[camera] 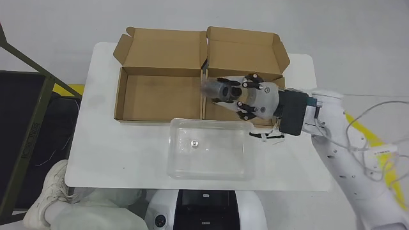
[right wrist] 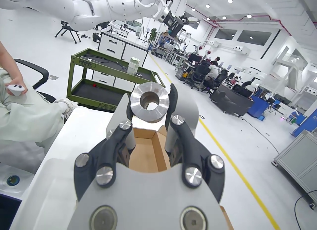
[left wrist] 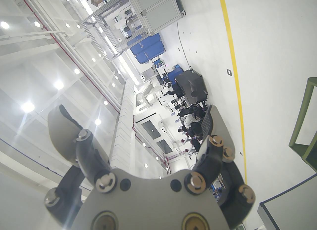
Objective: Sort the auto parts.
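Note:
My right gripper (right wrist: 149, 103) is shut on a thick metal ring (right wrist: 149, 102) with a round hole through its middle. In the top view that gripper (camera: 223, 91) holds the ring (camera: 220, 89) above the right cardboard box (camera: 246, 56), near the wall it shares with the left cardboard box (camera: 160, 96). A clear plastic tray (camera: 211, 166) in front of the boxes holds one small metal part (camera: 193, 144). My left gripper (left wrist: 135, 127) is raised far off the table, pointing at the hall, with its fingers spread apart and nothing between them.
The white table (camera: 102, 140) carries both boxes with their lids folded back. A person sits at the table's near left corner with a controller (right wrist: 15, 88) in hand. A green cart (right wrist: 111, 85) stands beyond the table's left side.

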`<state>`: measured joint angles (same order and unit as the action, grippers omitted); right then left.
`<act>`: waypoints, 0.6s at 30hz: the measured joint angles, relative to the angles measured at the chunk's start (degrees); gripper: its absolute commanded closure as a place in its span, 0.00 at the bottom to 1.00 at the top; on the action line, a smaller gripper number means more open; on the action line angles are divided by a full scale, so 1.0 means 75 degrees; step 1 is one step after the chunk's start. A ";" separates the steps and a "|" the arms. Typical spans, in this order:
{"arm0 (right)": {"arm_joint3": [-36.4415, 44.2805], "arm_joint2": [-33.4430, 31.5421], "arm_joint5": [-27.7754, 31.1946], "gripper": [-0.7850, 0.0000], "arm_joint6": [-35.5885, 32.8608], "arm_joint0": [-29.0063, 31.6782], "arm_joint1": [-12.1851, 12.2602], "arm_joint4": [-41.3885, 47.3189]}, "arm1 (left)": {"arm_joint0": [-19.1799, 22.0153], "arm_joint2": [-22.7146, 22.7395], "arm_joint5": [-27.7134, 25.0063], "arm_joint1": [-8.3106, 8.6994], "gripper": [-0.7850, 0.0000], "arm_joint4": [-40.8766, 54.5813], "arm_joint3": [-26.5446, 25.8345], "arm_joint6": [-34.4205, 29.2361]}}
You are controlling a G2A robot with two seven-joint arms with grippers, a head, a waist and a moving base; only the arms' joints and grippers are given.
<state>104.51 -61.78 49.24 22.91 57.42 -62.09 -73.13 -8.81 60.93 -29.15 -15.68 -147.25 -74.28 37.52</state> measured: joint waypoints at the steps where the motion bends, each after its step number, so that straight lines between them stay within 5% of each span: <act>1: -0.0063 0.0039 0.0002 1.00 -0.0042 -0.0025 -0.0011 0.0023 | 0.0000 0.0000 0.0000 0.0000 0.00 0.0000 0.0000 0.0000; 18: -0.1844 0.1418 -0.0108 1.00 -0.1301 -0.1185 -0.0459 0.0598 | 0.0000 0.0000 0.0000 0.0000 0.00 0.0000 0.0000 0.0000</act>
<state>90.67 -51.14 48.43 13.15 48.53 -65.53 -68.65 -8.81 60.93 -29.15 -15.68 -147.25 -74.28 37.52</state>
